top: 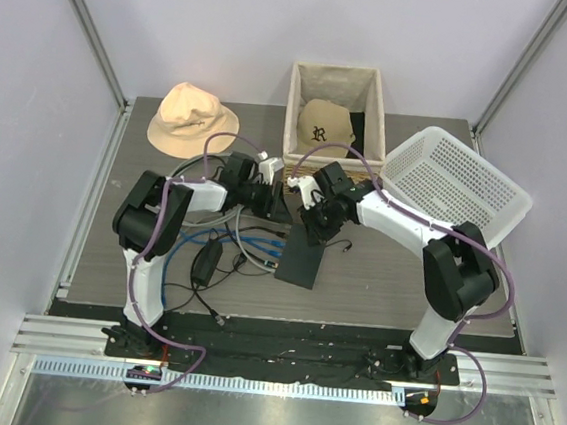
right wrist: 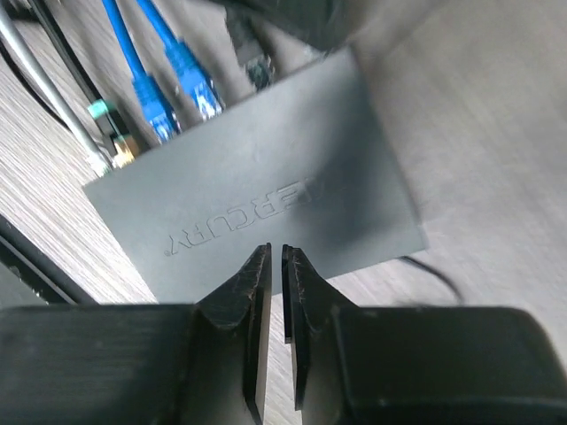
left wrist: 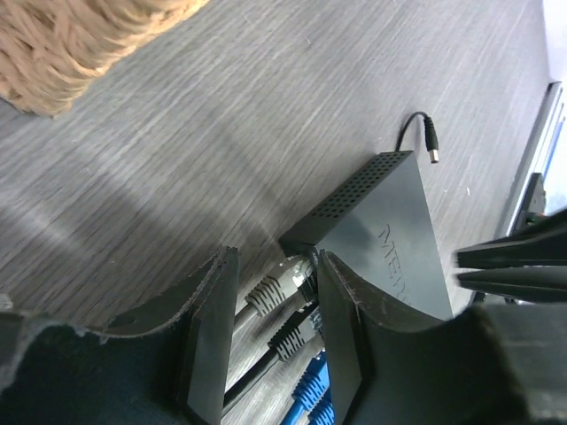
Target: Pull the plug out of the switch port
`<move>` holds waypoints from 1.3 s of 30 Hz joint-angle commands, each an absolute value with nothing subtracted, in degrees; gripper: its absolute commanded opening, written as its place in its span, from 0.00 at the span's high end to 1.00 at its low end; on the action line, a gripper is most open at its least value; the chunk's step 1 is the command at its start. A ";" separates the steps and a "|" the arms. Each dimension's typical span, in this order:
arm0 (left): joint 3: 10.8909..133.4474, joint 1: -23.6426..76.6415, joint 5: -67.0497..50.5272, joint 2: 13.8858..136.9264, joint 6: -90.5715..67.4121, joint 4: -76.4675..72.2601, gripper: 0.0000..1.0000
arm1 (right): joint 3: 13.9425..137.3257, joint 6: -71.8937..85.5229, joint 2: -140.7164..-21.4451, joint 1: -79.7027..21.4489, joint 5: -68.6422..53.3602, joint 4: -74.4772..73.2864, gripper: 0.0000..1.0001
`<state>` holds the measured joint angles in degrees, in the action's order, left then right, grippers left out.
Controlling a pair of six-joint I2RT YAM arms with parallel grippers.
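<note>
Two end effectors crowd the switch (top: 302, 262) in the overhead view. It lies flat on the counter (top: 388, 273), with the left end effector (top: 268, 197) near its cabled edge and the right end effector (top: 315, 219) over its far end. Loose cables trail away from the switch's left side.

From the left wrist, the left end effector (left wrist: 275, 266) stands moderately open. Its fingers (left wrist: 211, 336) straddle a grey plug (left wrist: 264, 294) and a black plug (left wrist: 292, 329), both running up to the port edge of the switch (left wrist: 390, 235). The blue plugs (left wrist: 310, 386) sit further along that edge. Neither pad seems to touch a plug, and it holds nothing.

From the right wrist, the right end effector (right wrist: 275, 261) is all but closed, with a thin slit between its fingers and nothing in it. It is poised above the lettered lid of the switch (right wrist: 266, 168); whether the tips rest on it I cannot tell. The blue plugs (right wrist: 156, 106) meet the switch's port edge.

The switch looks light, rigid and smooth-topped, so it would likely slide with any tug unless pressed down from above. The plug is small and hard, probably latched. It is best pinched on its moulded body just beside the switch, not on the limp cable.
</note>
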<state>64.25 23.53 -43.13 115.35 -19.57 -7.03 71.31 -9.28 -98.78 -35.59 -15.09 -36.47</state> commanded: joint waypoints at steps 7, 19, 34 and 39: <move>61.70 23.64 -45.44 116.37 -19.16 -6.42 0.58 | 67.24 -7.73 -101.60 -36.12 -14.68 -32.70 0.85; 61.00 24.87 -46.49 116.72 -18.37 -4.66 0.68 | 66.89 -9.05 -101.95 -36.21 -12.66 -32.17 0.85; 61.17 26.81 -51.76 116.98 -16.44 -3.52 0.66 | 65.92 -8.88 -102.22 -36.30 -12.74 -32.08 0.85; 62.66 27.77 -51.86 118.21 -15.12 -1.06 0.77 | 65.31 -8.96 -102.48 -36.30 -12.48 -31.99 0.85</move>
